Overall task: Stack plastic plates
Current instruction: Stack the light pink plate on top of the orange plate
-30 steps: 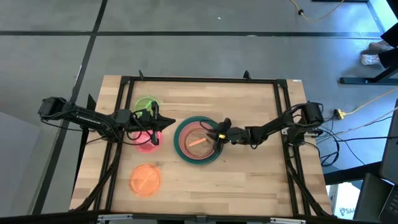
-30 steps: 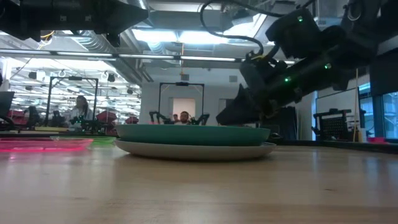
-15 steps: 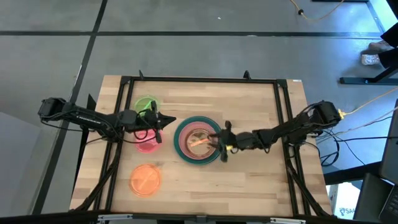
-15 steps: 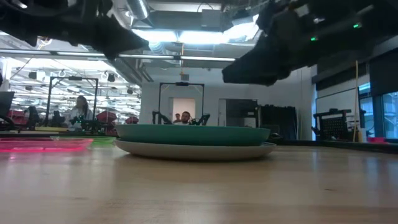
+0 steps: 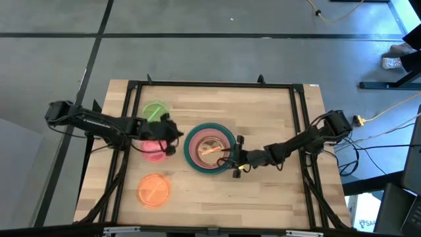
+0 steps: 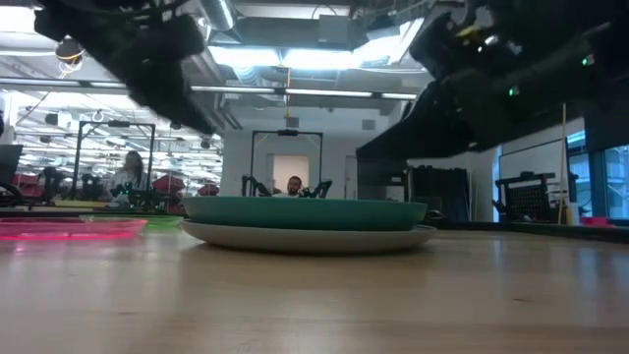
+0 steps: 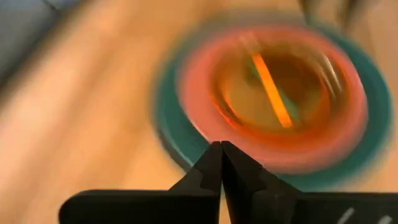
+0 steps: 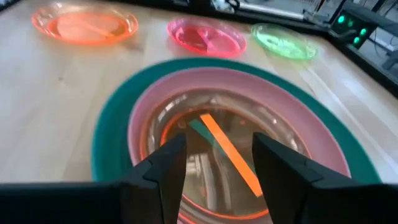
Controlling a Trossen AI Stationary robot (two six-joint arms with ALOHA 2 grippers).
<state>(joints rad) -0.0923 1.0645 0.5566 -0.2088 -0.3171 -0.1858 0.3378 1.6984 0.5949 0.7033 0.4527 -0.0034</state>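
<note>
A stack stands mid-table: a grey plate (image 6: 310, 237) at the bottom, a teal-green plate (image 5: 191, 140) on it, a pink plate (image 8: 298, 142) inside that, and translucent small plates with an orange strip (image 8: 231, 154) on top. My right gripper (image 5: 234, 160) (image 8: 216, 158) hovers open above the stack's near-right rim. My left gripper (image 5: 174, 133) (image 7: 219, 146) is shut, in the air left of the stack, over the edge of a pink-red plate (image 5: 154, 151). A green plate (image 5: 155, 110) and an orange plate (image 5: 153, 189) lie flat on the table.
A black frame (image 5: 210, 84) runs along the table's far edge and down both sides. Bare wood lies right of the stack and along the near edge. Beyond the far edge, in the low view, is a room with people at benches (image 6: 126, 175).
My right gripper has risen off the stack's right rim and drawn toward the table's near edge. My left gripper has moved a little toward the stack and come lower. The plates have stayed where they were.
</note>
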